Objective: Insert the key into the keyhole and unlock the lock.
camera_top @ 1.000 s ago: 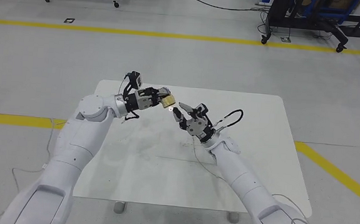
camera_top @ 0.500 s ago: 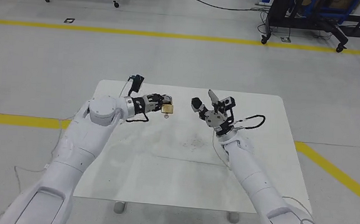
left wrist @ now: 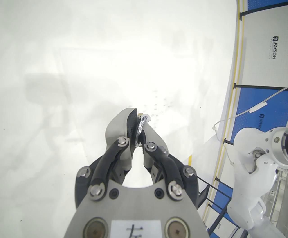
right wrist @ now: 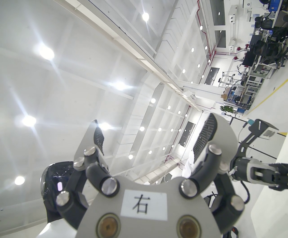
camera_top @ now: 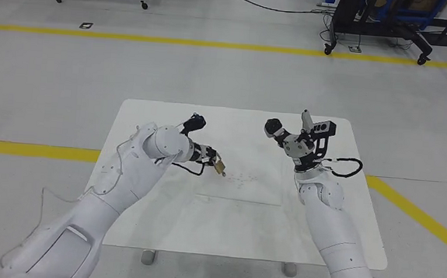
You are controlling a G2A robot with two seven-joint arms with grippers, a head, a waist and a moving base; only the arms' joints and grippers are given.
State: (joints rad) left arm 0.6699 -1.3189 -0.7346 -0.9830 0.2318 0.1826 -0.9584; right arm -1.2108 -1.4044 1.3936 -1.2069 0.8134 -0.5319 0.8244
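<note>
Top view: the left tool [camera_top: 211, 158] is closed on the lock [camera_top: 219, 167], which hangs from it low over the worktop [camera_top: 319, 223], near the middle; the right tool [camera_top: 288, 125] stands well apart on the far side, lifted and tilted upward, its jaws spread with nothing between them; whether the key sits in the keyhole is too small for me to tell. With no key in the right tool, my worry is that a loose key slips out of the brass body and falls to the worktop.

Left wrist view: the left tool [left wrist: 140, 119] pinches only the shackle [left wrist: 140, 129], a thin round steel loop between the pads; the lock body is mostly hidden beyond the fingertips. I judge this a weak hold; the loop can roll in the pads, so the body may swing or twist; if the shackle is freed, the body could drop away; so close to the worktop [left wrist: 67, 45], a small dip could knock the lock askew.

Right wrist view: the right tool [right wrist: 154, 121] is wide open and empty, aimed at the ceiling; from this camera I cannot see the lock, so any approach risks a misjudged line and a bump.
</note>
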